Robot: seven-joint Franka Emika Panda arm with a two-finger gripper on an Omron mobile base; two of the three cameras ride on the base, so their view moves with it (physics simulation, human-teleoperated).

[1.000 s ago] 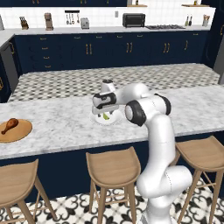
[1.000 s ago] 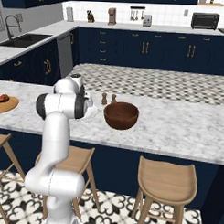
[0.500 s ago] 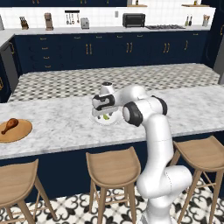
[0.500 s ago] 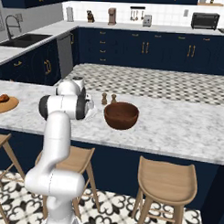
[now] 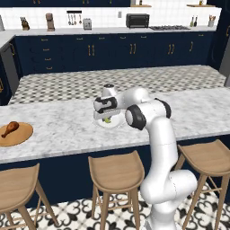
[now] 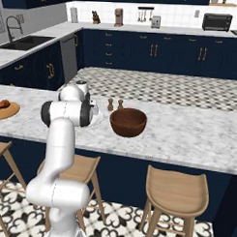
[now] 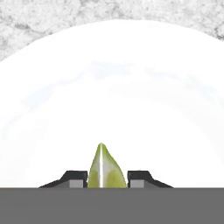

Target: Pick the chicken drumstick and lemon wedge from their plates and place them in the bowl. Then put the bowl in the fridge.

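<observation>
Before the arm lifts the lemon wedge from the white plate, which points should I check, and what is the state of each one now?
1. Lemon wedge lies between the fingertips: ok.
2. Fingers firmly closed on the wedge: cannot tell; they flank it closely, contact is unclear.
3. Gripper is low over the white plate: ok.
4. Bowl stands upright on the counter and looks empty, ready to receive: ok.
5. Path to the bowl: two small shakers stand just behind it; looks passable, keep clear.
6. Chicken drumstick is on the wooden plate, not yet in the bowl: not ok.
</observation>
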